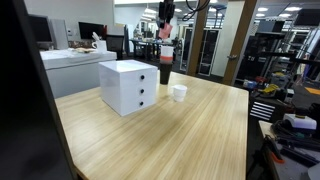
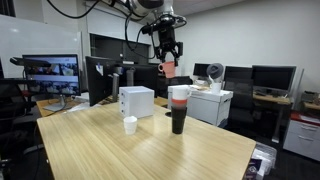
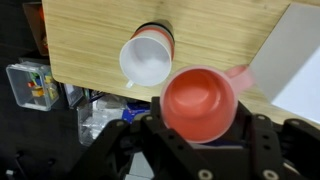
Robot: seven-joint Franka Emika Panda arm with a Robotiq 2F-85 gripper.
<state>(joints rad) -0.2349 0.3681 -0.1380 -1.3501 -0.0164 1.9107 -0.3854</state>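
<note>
1. Wood table (image 1: 200,140): the biggest thing, light brown. All the other stuff sits on it or hangs over it.
2. White box (image 1: 128,87): sits on the table, w/ dark knobs on its front. It stands apart from the cups.
3. Gripper (image 2: 168,58): black, hangs high over the table at the end of the arm. Its fingers are part way closed and squeeze 1 red cup from 2 sides. In the wrist view the black fingers (image 3: 262,135) sit on both sides of that cup.
4. Tall dark cup (image 2: 178,120): stands up straight on the table, close to the table edge in the wrist view. 1 white cup (image 2: 179,93) sits in its top, mouth up. The wrist view shows the white cup's round open mouth.
5. Red cup (image 2: 169,70): held up in the air, touching only the gripper. It is just above the white cup on the tall dark cup, w/ a small gap btw them. In the wrist view it sits a bit to 1 side of the white cup, mouth facing the camera.
6. Small white cup (image 2: 130,124): stands alone on the table, near the white box, apart from the tall dark cup.
</note>
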